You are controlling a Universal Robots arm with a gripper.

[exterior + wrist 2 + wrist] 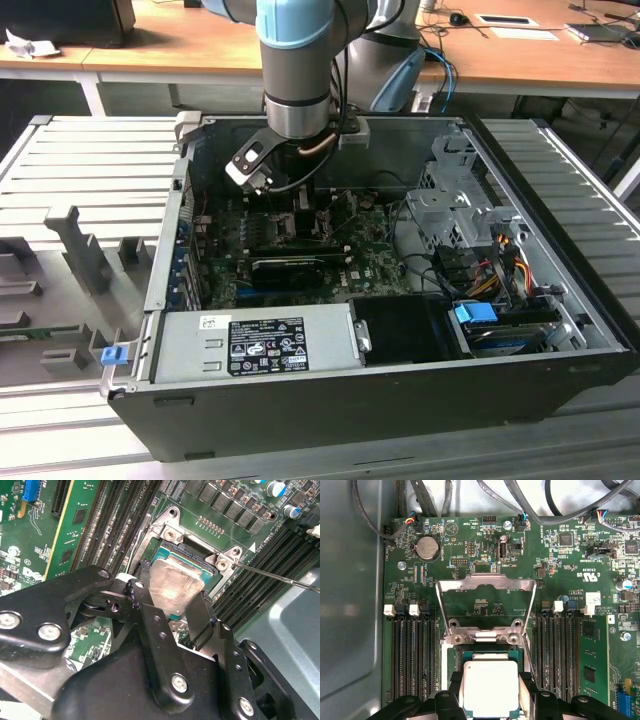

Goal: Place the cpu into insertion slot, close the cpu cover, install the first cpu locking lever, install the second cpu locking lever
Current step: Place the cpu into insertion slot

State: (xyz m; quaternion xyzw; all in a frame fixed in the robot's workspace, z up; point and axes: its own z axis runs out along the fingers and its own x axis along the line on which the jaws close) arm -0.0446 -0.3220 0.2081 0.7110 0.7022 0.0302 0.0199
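Silver-grey cpu (491,687) (square, dull sheen) between fingers (527,691)

My claw (491,699) clamps the cpu (491,685) by both sides, at the insertion slot (470,654); cpu cover (485,582) hinged open.

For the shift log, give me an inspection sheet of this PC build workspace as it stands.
Surface: board inside open case.
Job's things: cpu at slot, seating unclear; cover open.
Clutter: grey fixtures beside case.
Grippers: gripper straddles cpu; grip unclear.
Cables: coloured bundle inside case.
Surroundings: wooden desks behind.
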